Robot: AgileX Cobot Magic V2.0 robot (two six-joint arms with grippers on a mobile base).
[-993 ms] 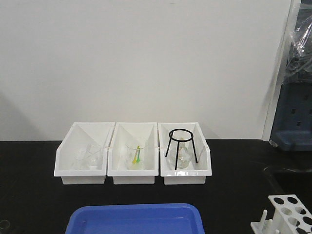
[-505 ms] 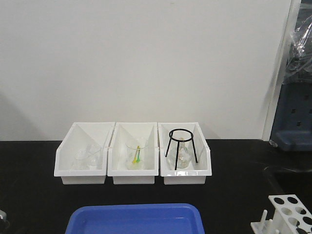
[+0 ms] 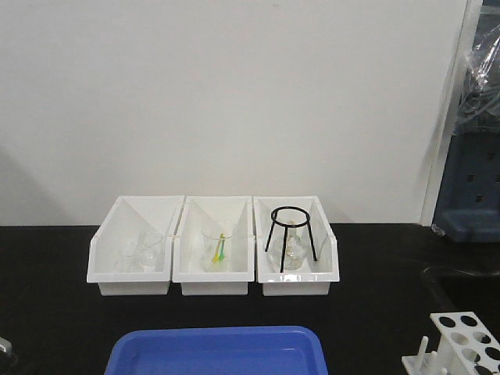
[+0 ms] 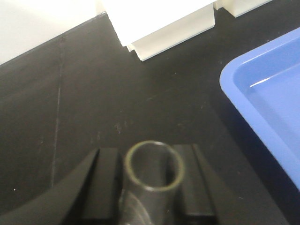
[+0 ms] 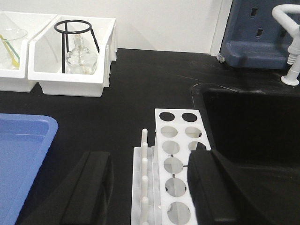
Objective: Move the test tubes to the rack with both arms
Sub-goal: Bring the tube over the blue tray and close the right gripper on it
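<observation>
Over the bench (image 4: 93, 93), left claw (image 4: 151, 180) tight around a test tube (image 4: 153, 165); right claw (image 5: 152, 187) agape above rack (image 5: 180, 140).

Plain white wall (image 3: 234, 94) behind a matte black worktop (image 3: 55, 312). At 3 o'clock, a dark blue unit (image 3: 471, 195), possibly a cabinet, under clear plastic sheeting (image 3: 483, 55); a recessed black sink (image 5: 253, 131) with white tap (image 5: 294, 47). Even, diffuse light.
</observation>
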